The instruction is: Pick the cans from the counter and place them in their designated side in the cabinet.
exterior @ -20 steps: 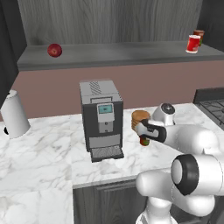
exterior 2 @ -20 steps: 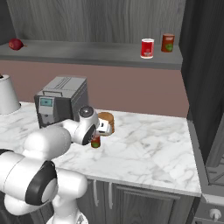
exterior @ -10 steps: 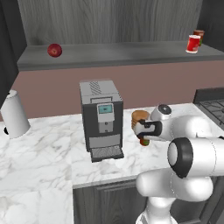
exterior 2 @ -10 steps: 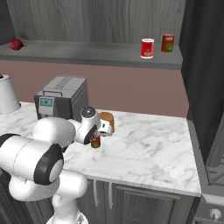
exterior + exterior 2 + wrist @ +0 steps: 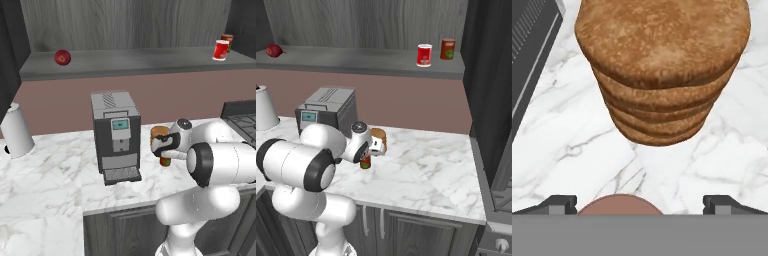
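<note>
A small dark red-brown can with a green label (image 5: 365, 163) stands on the white marble counter (image 5: 426, 170), just in front of a stack of tan discs (image 5: 378, 138). My gripper (image 5: 366, 156) hangs right above this can (image 5: 165, 161), open. In the hand view the can's round top (image 5: 620, 206) lies between the two fingertips (image 5: 560, 204), closer to the left one. Up on the cabinet shelf (image 5: 356, 61) at the right stand a bright red can with a white rim (image 5: 424, 55) and a darker red can (image 5: 447, 49).
A grey coffee machine (image 5: 115, 135) stands left of the disc stack (image 5: 159, 134). A red ball (image 5: 62, 57) lies at the shelf's left end. A white cylinder (image 5: 17, 135) stands at the counter's far left, and a stove (image 5: 242, 117) borders the right.
The arm's elbow has swung in closer to the hand. The hand itself has stayed over the can on the counter, jaws still wide.
</note>
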Controlling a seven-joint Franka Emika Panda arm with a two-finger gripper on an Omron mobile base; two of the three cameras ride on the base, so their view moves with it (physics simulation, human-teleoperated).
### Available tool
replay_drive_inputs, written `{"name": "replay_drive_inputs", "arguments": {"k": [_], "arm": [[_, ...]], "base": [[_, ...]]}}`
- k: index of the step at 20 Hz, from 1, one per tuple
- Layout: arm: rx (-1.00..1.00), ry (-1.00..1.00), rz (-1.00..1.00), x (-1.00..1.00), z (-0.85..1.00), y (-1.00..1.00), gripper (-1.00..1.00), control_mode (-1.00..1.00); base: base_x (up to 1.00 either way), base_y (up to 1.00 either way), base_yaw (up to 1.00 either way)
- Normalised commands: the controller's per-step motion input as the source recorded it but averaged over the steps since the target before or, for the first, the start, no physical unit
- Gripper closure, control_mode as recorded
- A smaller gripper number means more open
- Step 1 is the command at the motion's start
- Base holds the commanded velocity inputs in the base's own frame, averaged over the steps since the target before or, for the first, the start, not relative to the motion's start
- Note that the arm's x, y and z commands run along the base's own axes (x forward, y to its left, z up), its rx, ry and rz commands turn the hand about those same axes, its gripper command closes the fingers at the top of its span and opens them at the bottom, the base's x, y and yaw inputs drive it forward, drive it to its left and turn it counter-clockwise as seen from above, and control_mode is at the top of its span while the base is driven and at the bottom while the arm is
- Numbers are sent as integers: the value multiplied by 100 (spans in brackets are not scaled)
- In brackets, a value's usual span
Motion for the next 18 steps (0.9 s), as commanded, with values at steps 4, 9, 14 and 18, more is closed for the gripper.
{"name": "replay_drive_inputs", "arguments": {"k": [4, 9, 14, 18], "arm": [[0, 4, 0, 0, -25, 0, 100, -100], [0, 2, 0, 0, -18, -6, 100, -100], [1, 1, 0, 0, -8, -6, 100, -100], [2, -1, 0, -9, 31, -13, 100, -100]], "base": [[0, 0, 0], [0, 0, 0], [0, 0, 0], [0, 0, 0]]}}
